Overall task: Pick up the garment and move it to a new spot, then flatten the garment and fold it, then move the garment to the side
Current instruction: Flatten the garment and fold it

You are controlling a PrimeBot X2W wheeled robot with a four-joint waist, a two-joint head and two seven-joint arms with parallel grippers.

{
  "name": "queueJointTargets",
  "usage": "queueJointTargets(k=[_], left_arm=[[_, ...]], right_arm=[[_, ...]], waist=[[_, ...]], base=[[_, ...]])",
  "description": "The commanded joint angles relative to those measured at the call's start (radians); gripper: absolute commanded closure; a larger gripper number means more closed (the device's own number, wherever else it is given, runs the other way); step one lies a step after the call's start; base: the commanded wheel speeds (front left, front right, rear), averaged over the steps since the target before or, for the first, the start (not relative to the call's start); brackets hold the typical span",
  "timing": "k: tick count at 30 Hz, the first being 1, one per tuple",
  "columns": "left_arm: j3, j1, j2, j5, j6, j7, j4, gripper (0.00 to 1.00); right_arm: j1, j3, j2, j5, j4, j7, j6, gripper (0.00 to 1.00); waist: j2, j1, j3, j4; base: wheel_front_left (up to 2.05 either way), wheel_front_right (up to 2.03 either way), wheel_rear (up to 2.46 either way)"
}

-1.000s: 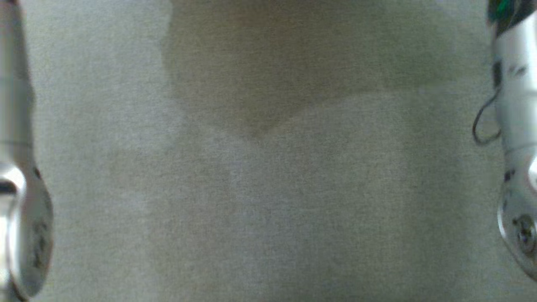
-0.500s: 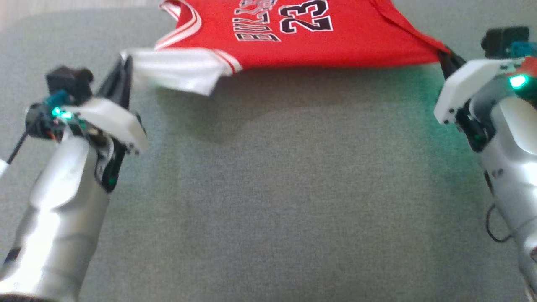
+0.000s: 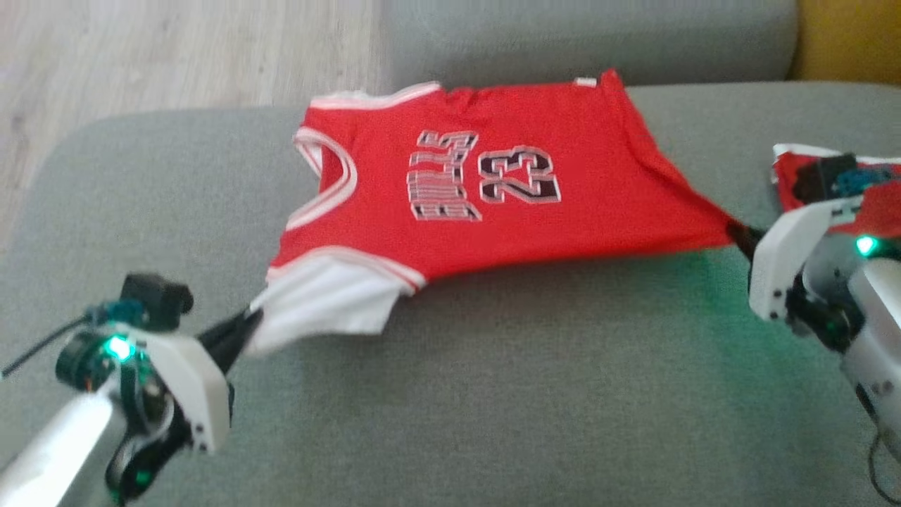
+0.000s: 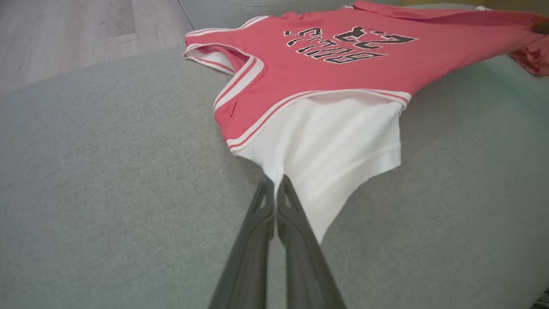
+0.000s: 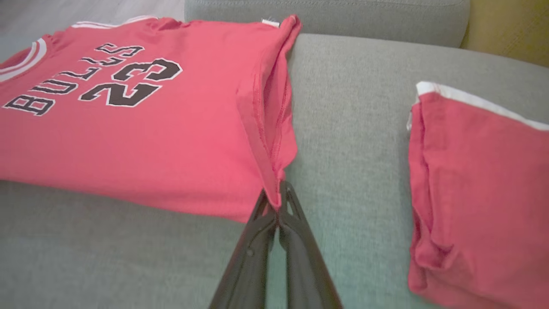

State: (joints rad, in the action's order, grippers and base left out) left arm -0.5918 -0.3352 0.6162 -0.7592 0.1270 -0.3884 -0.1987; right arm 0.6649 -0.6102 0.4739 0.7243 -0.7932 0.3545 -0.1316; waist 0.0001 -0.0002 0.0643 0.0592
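Note:
The garment (image 3: 457,197) is a red jersey with white sleeves and black "23" lettering, stretched out over the grey sofa seat (image 3: 493,394). My left gripper (image 3: 248,325) is shut on the tip of its white sleeve (image 4: 334,146) at the lower left. My right gripper (image 3: 738,232) is shut on the red hem corner (image 5: 274,189) at the right. The cloth is pulled taut between the two and its near edge hangs slightly above the cushion. In each wrist view (image 4: 274,185) (image 5: 279,191) the fingers are pinched together on the fabric.
A second red garment (image 5: 476,189) with a white edge lies folded on the seat to the right, partly behind my right wrist (image 3: 809,260). The sofa backrest (image 3: 584,35) runs along the far side. Wooden floor (image 3: 176,49) lies beyond the sofa's left end.
The head camera has tilted up from bare cushion, bringing the whole jersey and both grippers into view. Both grippers stay shut on the jersey, which now looks spread farther across the seat.

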Motion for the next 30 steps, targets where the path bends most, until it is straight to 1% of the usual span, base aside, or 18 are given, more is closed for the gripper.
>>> queueJointTargets(k=[1, 4, 8, 11, 14, 18, 21, 27, 30], left_arm=[[0.051, -0.032, 0.059, -0.007, -0.013, -0.005, 0.038, 1.00], [0.054, 0.044, 0.101, -0.038, -0.043, -0.053, 0.143, 1.00], [0.057, 0.124, 0.146, -0.071, -0.084, -0.104, 0.263, 1.00], [0.067, 0.146, 0.156, -0.075, -0.114, -0.109, 0.315, 1.00], [0.070, 0.136, 0.155, -0.059, -0.132, -0.104, 0.334, 1.00], [0.070, 0.083, 0.129, -0.039, -0.137, -0.098, 0.314, 1.00], [0.076, 0.018, 0.107, -0.023, -0.135, -0.089, 0.267, 1.00], [0.073, -0.144, 0.058, 0.006, -0.107, -0.090, 0.124, 1.00], [0.053, -0.224, 0.037, 0.041, -0.089, -0.092, 0.040, 1.00]], right_arm=[[-0.002, -0.007, 0.036, 0.013, 0.033, 0.007, 0.001, 1.00], [-0.065, -0.035, 0.078, 0.078, 0.114, 0.071, 0.001, 1.00], [-0.146, -0.044, 0.129, 0.150, 0.229, 0.147, 0.001, 1.00], [-0.189, -0.024, 0.147, 0.176, 0.298, 0.174, 0.001, 1.00], [-0.207, 0.005, 0.149, 0.167, 0.339, 0.189, 0.001, 1.00], [-0.201, 0.050, 0.126, 0.134, 0.361, 0.202, 0.001, 1.00], [-0.178, 0.089, 0.096, 0.102, 0.358, 0.205, 0.001, 1.00], [-0.096, 0.175, 0.011, 0.041, 0.303, 0.202, 0.001, 1.00], [-0.048, 0.197, -0.030, 0.003, 0.265, 0.194, 0.001, 1.00]], waist=[[-0.0001, 0.0002, -0.025, -0.008], [-0.0001, 0.0002, -0.055, -0.014], [-0.0001, 0.0002, -0.081, -0.019], [-0.0001, 0.0002, -0.078, -0.019], [-0.0001, 0.0002, -0.058, -0.018], [-0.0001, 0.0002, -0.020, -0.015], [-0.0001, 0.0002, 0.012, -0.014], [-0.0001, 0.0002, 0.072, -0.022], [-0.0001, 0.0002, 0.098, -0.030]], base=[[0.00, 0.00, 0.00], [0.00, 0.00, 0.00], [0.00, 0.00, 0.00], [0.00, 0.00, 0.00], [0.00, 0.00, 0.00], [0.00, 0.00, 0.00], [0.00, 0.00, 0.00], [0.00, 0.00, 0.00], [0.00, 0.00, 0.00]])
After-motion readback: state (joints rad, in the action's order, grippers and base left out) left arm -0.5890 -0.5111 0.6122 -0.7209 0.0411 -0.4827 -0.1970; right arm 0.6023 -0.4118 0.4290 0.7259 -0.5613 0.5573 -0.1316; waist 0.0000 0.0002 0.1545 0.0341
